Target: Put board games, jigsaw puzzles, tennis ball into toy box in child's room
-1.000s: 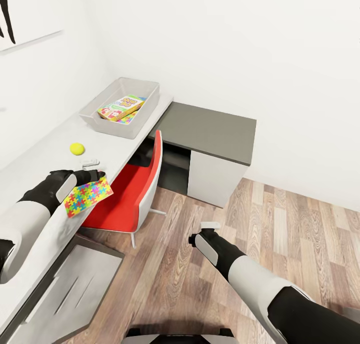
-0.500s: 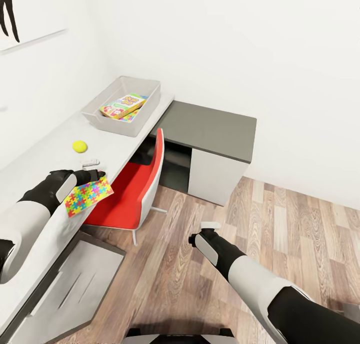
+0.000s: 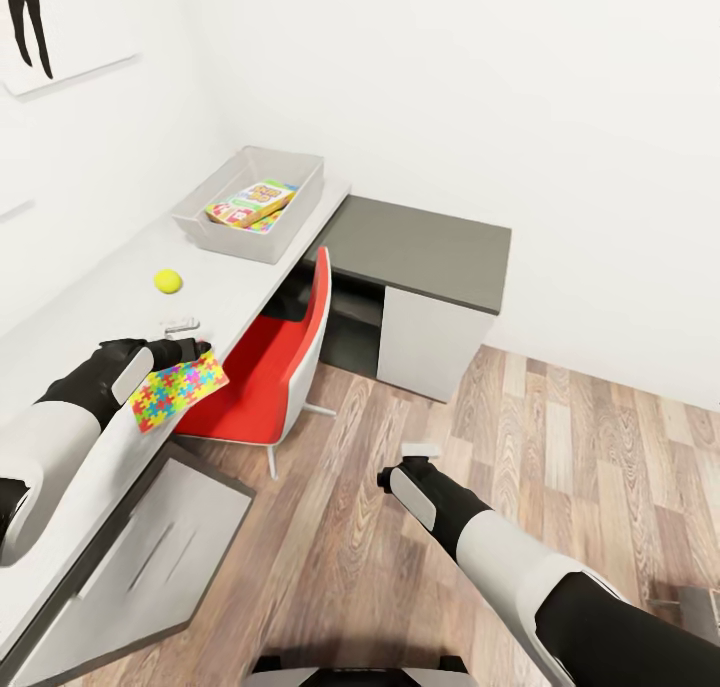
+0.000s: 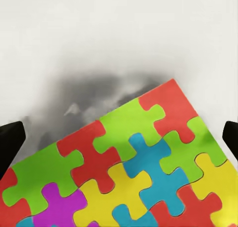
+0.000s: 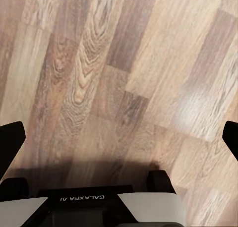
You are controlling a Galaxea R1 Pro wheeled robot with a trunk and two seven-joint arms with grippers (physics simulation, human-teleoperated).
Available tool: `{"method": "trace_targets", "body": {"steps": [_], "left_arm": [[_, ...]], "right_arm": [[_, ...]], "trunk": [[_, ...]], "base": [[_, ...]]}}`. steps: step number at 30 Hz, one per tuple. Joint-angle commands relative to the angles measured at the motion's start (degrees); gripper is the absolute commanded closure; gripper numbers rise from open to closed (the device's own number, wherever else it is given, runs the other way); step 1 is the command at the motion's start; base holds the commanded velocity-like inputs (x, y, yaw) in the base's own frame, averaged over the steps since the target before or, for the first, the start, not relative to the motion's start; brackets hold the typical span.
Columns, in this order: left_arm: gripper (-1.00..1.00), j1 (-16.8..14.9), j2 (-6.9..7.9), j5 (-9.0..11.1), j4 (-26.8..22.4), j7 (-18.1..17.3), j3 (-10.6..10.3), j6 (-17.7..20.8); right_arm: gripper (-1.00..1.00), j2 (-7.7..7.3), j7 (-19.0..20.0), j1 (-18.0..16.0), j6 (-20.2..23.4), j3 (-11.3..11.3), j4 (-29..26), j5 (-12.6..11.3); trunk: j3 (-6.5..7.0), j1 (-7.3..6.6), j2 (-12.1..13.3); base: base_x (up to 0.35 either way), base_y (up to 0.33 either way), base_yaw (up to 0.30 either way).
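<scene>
The left gripper (image 3: 188,339) is clamping a jigsaw puzzle (image 3: 178,391) flat over the counter (image 3: 95,307) edge; the toy box (image 3: 252,205) is lying well ahead along the counter, past the tennis ball (image 3: 167,281) — the left arm is nearer. The left wrist view is showing the puzzle's coloured pieces (image 4: 134,167) close up. The right gripper (image 3: 414,454) is hanging spread wide and empty above the wooden floor (image 5: 119,68).

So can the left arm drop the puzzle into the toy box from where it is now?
Probably not yet. The jigsaw puzzle in the left gripper is well short of the toy box, with the tennis ball lying between; the robot likely needs to get closer.
</scene>
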Motion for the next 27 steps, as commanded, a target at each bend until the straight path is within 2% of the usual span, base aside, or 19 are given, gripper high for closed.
{"method": "trace_targets", "body": {"steps": [1,11,27], "left_arm": [[-1.00,-0.03,0.08,0.09,-0.06,-0.09,-0.23,0.22],[-1.00,-0.06,0.16,0.09,-0.06,-0.17,-0.21,0.22],[-1.00,-0.06,0.16,0.09,-0.06,-0.19,-0.21,0.22]], "right_arm": [[-1.00,0.00,-0.40,-0.07,0.21,0.35,-0.02,-0.32],[-1.00,0.00,-0.40,-0.07,0.21,0.35,-0.02,-0.32],[-1.00,0.00,-0.40,-0.07,0.21,0.35,-0.02,-0.32]], "trunk": [[-0.08,0.01,-0.09],[-0.08,0.01,-0.09],[-0.08,0.01,-0.09]], "base": [[-0.169,0.001,0.000],[-0.176,0.007,0.000],[-0.171,0.098,0.000]]}}
